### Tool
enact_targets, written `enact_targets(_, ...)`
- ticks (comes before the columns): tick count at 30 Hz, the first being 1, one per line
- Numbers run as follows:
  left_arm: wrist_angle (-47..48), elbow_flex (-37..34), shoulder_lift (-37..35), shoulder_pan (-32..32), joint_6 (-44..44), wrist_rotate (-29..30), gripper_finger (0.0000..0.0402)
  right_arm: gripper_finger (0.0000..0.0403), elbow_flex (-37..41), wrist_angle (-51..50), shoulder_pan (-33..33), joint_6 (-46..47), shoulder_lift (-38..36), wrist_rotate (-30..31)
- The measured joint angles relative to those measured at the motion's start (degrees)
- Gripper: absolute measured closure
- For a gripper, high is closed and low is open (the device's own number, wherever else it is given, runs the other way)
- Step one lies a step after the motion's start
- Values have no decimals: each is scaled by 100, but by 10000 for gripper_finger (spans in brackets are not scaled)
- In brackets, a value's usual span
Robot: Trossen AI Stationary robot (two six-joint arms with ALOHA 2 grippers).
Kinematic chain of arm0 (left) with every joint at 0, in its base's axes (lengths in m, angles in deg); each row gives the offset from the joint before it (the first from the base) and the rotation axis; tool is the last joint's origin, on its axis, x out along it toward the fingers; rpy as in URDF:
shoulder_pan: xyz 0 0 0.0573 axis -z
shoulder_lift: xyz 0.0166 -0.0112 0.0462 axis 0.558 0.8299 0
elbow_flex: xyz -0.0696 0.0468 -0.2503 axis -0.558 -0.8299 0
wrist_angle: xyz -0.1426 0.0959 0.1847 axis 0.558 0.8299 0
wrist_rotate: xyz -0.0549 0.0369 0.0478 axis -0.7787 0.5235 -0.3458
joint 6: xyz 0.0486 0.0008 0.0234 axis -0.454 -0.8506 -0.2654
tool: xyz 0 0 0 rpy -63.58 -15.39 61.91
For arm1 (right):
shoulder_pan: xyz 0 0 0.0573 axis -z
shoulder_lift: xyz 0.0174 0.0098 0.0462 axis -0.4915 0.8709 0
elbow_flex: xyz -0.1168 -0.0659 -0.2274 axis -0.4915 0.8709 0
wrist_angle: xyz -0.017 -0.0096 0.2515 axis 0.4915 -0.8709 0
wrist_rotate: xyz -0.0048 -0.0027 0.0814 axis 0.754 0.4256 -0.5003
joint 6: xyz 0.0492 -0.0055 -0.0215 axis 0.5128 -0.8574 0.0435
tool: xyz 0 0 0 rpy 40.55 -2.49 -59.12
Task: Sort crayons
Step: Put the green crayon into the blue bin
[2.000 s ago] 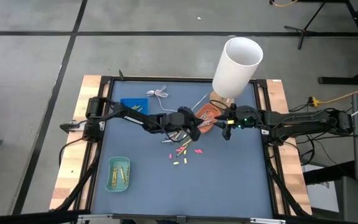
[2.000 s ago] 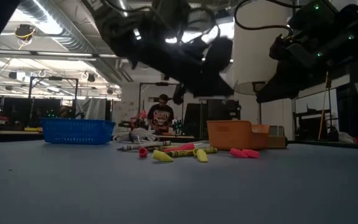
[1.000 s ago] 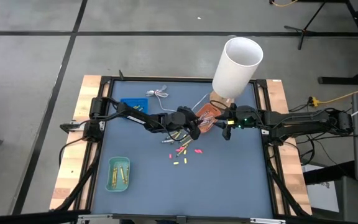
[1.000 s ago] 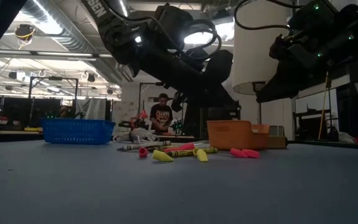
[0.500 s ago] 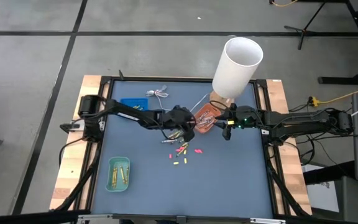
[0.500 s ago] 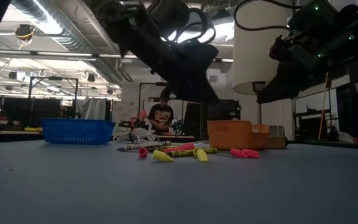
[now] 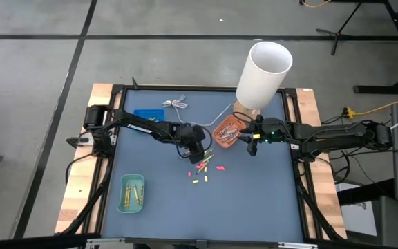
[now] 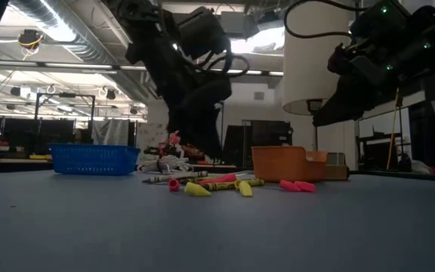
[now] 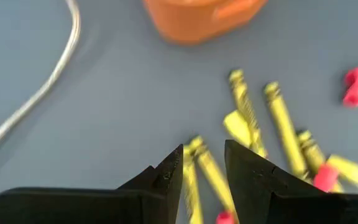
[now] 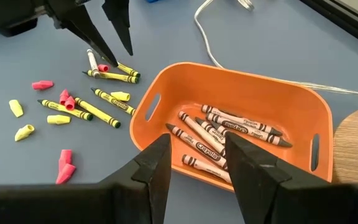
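Observation:
Loose crayons (image 7: 202, 166), yellow sticks with short pink and yellow stubs, lie in a small heap on the blue table, also in the low view (image 8: 217, 183). My left gripper (image 7: 200, 153) stands open over the heap's far side, pointing steeply down. In its wrist view (image 9: 202, 157) yellow crayons (image 9: 197, 168) show in the gap between its fingers. Whether the fingertips touch them I cannot tell. My right gripper (image 10: 197, 155) hangs open over the orange tray (image 10: 229, 81), which holds several paper-wrapped crayons (image 10: 222, 134).
A teal tray (image 7: 131, 194) with yellow crayons sits near the front left. A blue basket (image 7: 148, 117) stands at the back left and a white cable (image 7: 177, 104) lies beside it. A tall white cylinder (image 7: 264, 73) rises behind the orange tray (image 7: 225, 131).
My left gripper has drawn back from beside the orange tray toward the table's left. It has tipped from nearly level to steeply downward and now stands over the crayon heap, partly open after being closed. The crayons lie as before.

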Motion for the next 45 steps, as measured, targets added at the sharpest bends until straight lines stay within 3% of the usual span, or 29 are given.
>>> enact_targets(11, 1000, -1, 2, 4, 137, 0, 298, 254, 0, -1, 0, 0, 0, 0)
enact_targets(33, 897, 17, 470, 9, 575, -116, 300, 254, 2, -10, 2, 0, 0, 32)
enact_targets(45, 884, 11, 490, 4, 572, -28, 369, 254, 1, -9, 2, 2, -1, 42)
